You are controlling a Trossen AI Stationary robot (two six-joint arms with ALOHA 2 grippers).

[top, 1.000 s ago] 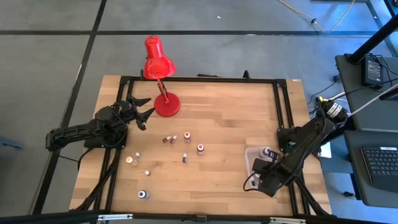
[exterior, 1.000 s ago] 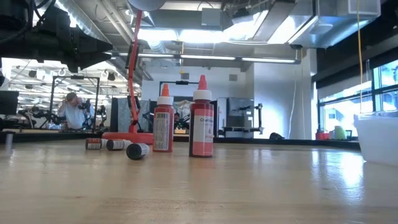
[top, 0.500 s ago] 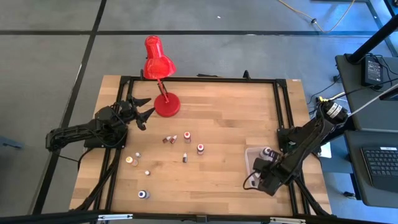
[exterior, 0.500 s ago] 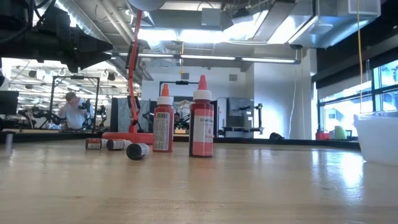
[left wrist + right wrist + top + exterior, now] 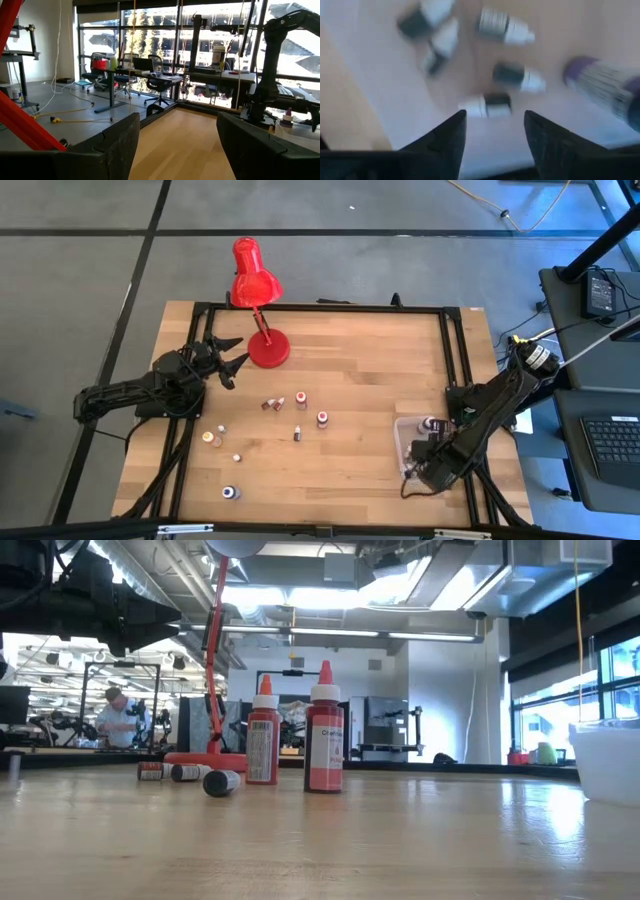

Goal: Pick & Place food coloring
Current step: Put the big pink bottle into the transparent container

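Several small food coloring bottles are scattered on the wooden table around its middle (image 5: 298, 434), some upright (image 5: 323, 419) and some lying (image 5: 270, 404). The low view shows two upright red ones (image 5: 324, 730) and lying ones (image 5: 221, 782). More bottles lie on their sides inside the clear tub (image 5: 404, 432), such as one (image 5: 485, 106) in the right wrist view. My right gripper (image 5: 422, 458) hovers open over the tub, its fingertips (image 5: 495, 125) above those bottles. My left gripper (image 5: 228, 358) waits open beside the lamp base.
A red desk lamp (image 5: 262, 330) stands at the table's far left, and its base (image 5: 205, 758) sits behind the bottles in the low view. A black frame (image 5: 452, 350) runs along the table's edges. Bare wood lies between the bottles and the tub.
My right gripper has shifted slightly toward the table's right edge while staying over the tub. The bottles on the table have not moved.
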